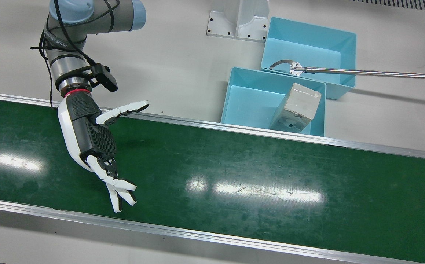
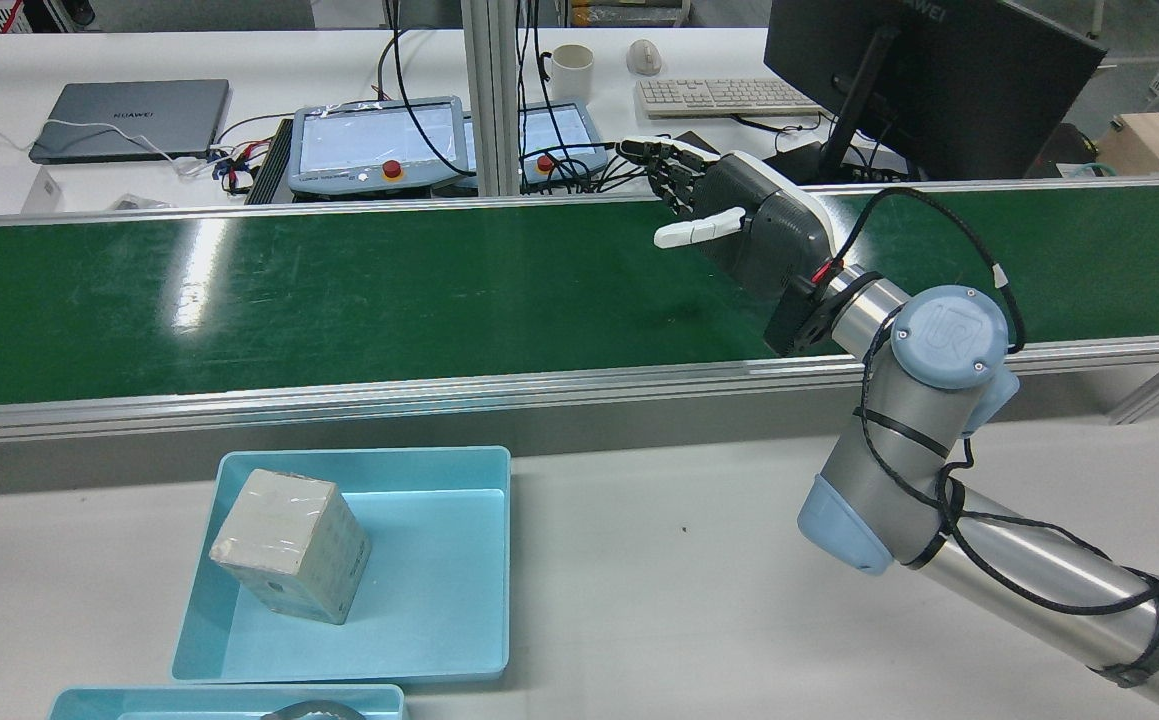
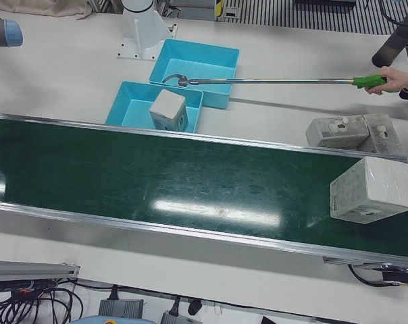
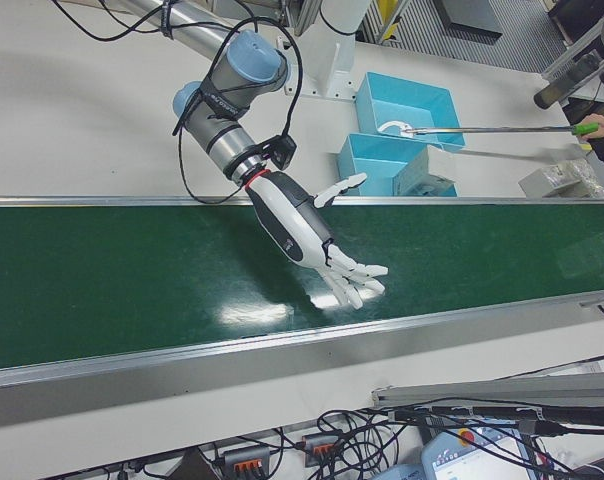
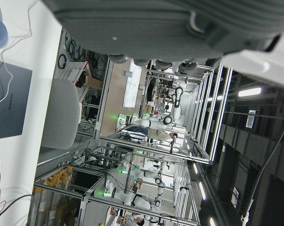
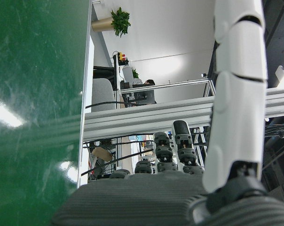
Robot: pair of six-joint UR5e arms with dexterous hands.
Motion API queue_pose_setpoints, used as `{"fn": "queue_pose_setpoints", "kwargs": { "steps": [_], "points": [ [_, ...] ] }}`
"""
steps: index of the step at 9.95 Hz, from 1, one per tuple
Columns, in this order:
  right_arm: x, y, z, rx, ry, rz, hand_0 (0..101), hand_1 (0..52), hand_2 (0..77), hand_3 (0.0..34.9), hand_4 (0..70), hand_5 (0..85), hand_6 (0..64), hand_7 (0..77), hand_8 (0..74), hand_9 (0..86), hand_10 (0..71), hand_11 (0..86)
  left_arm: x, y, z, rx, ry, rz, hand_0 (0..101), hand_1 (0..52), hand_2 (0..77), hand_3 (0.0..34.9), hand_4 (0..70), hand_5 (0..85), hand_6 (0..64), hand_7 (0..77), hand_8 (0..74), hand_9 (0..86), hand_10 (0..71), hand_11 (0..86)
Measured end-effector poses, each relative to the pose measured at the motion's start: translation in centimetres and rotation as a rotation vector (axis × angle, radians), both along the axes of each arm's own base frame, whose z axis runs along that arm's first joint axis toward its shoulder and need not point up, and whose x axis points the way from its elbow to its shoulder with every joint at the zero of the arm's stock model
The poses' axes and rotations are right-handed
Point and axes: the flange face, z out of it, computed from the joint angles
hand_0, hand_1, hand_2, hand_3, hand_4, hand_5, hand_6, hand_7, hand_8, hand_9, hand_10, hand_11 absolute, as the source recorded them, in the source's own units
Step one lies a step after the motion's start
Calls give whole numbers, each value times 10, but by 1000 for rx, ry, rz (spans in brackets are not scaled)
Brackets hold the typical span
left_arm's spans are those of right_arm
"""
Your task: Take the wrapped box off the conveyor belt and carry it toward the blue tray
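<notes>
A wrapped grey box (image 3: 373,190) lies on the green conveyor belt (image 3: 190,182) at its far right end in the left-front view, well away from either hand. Another wrapped box (image 1: 296,108) (image 2: 289,545) leans tilted inside the nearer blue tray (image 1: 249,106) (image 2: 439,560). My right hand (image 1: 95,146) (image 2: 739,225) (image 4: 307,235) hovers over the belt's other end, open, fingers spread, holding nothing. In the left hand view my left hand's grey palm (image 5: 170,23) shows, with its fingertips and white thumb.
A person (image 3: 400,79) holds a long reach tool (image 1: 362,72) whose claw is over the second blue tray (image 1: 307,40). Two more wrapped boxes (image 3: 356,131) sit on the table beside the belt. Laptop, pendants and monitor stand beyond the belt in the rear view.
</notes>
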Motion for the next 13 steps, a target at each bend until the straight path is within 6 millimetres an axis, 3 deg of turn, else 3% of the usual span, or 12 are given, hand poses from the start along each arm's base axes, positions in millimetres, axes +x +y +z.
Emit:
{"fn": "queue_pose_setpoints", "kwargs": {
  "steps": [13],
  "points": [
    [4, -1, 2, -4, 3, 15, 476, 136, 109, 0, 125, 213, 60, 60, 0, 27, 0, 5, 0, 0, 0, 0, 0, 0, 0, 0, 11, 0, 0, 11, 5, 5, 5, 0, 5, 5]
  ]
}}
